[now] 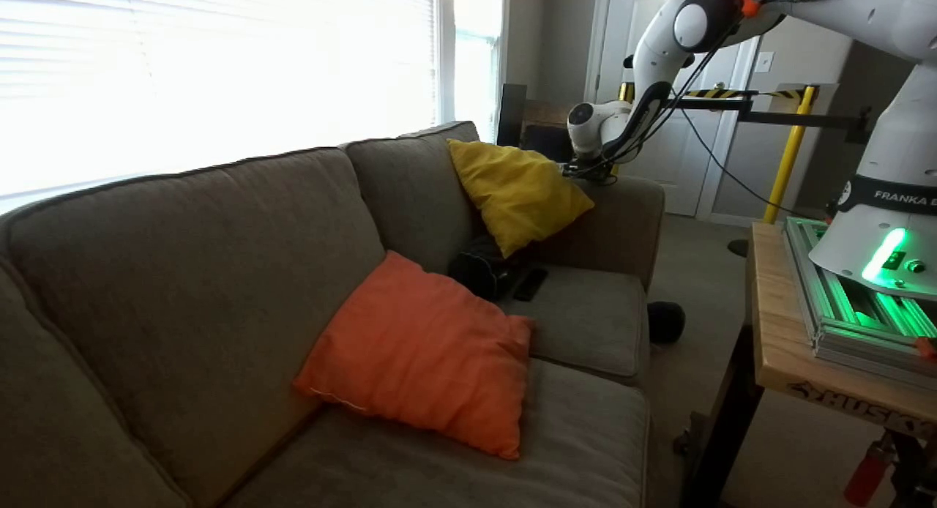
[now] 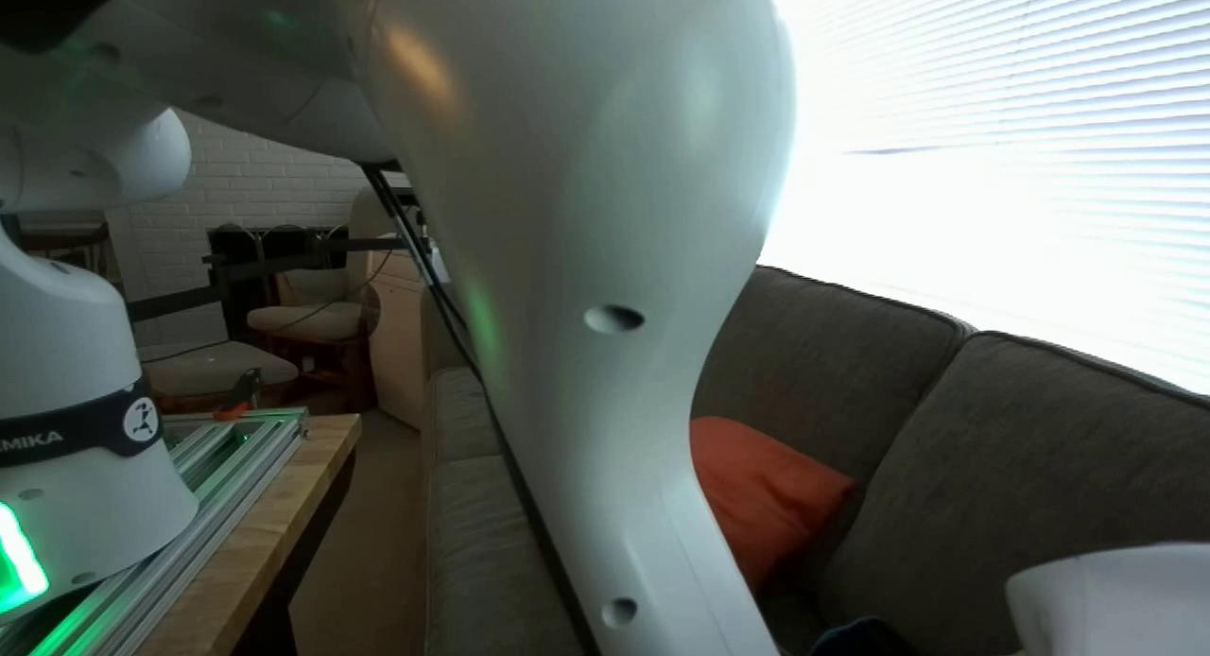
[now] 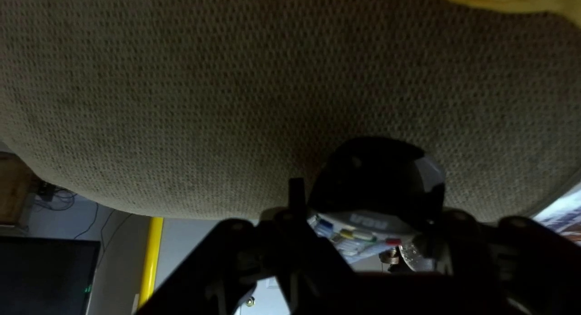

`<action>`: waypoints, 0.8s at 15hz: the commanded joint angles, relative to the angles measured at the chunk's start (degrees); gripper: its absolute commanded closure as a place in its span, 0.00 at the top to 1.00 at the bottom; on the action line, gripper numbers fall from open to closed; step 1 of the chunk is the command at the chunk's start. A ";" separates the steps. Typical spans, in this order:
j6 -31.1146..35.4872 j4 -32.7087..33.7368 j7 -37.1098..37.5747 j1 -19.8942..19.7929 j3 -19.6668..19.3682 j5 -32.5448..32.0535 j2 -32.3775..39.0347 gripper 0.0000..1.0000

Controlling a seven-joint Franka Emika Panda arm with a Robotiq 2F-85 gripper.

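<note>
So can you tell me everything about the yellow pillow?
The yellow pillow is wrinkly, soft-looking cloth with pointy corners. It's tilted, one corner pointing down, and seems to lean where the sofa's back cushion and armrest meet. A dark bundle sits by that low corner; I can't tell if they touch. Of the pillow, the wrist view shows just an edge, away from the gripper.

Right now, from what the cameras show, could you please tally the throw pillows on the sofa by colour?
Orange throw pillow: 1
Yellow throw pillow: 1
Total: 2
</note>
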 commanded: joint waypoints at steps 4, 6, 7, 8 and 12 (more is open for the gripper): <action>-1.66 1.12 0.39 1.17 0.39 0.45 -0.30 1.00; -3.32 -0.15 2.86 3.99 -0.73 -0.65 -0.99 1.00; -3.46 -1.03 3.68 5.17 -1.03 -1.23 -1.53 1.00; -3.68 -1.74 3.94 6.45 -1.18 -1.80 -1.91 1.00; 0.32 -3.45 3.15 12.00 -2.12 -6.69 -2.22 1.00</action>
